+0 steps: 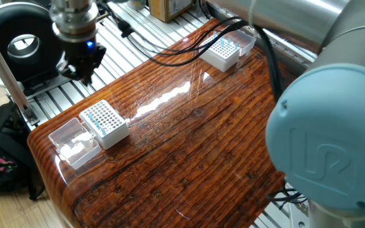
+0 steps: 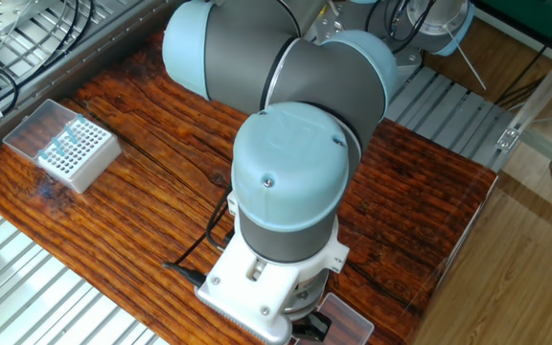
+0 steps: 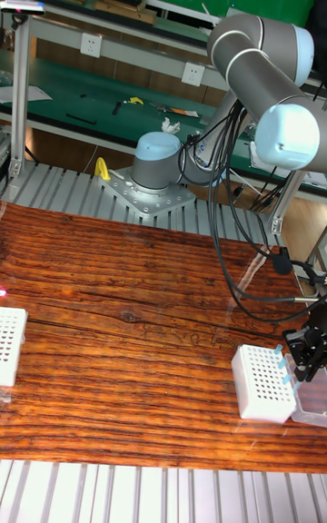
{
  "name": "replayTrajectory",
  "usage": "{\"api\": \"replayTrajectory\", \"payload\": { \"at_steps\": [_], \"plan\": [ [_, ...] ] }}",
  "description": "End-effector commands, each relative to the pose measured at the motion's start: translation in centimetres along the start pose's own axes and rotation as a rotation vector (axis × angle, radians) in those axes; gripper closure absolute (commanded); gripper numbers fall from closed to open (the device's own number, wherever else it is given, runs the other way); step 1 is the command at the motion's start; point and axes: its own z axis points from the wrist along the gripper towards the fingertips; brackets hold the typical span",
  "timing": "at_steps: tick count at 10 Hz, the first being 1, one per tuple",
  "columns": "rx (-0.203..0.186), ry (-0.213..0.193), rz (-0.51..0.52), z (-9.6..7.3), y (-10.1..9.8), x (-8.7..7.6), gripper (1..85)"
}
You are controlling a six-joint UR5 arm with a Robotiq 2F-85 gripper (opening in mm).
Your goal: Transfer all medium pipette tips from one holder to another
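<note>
Your black two-finger gripper (image 1: 85, 77) hovers above the near white perforated tip box (image 1: 105, 122); whether its jaws pinch a tip I cannot tell. The blue-topped medium pipette tips (image 1: 223, 44) sit in that box. Descend vertically, centred over one hole.

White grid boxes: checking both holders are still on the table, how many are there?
2. One white grid box sits at the table's near-left corner below the tool; the other white grid box sits at the far end.

The surface (image 1: 189, 145) is showing glossy reddish-brown striped grain; white gridded boxes (image 1: 104, 122) are holding light blue tips (image 1: 224, 44).
</note>
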Motion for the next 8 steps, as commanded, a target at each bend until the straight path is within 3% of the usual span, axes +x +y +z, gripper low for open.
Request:
{"api": "replayTrajectory", "payload": {
  "at_steps": [1,8],
  "plan": [
    [-0.013,0.0,0.008,0.0,0.35,-0.08,84.3],
    [-0.003,0.003,0.008,0.5,0.17,-0.03,84.3]
  ]
}}
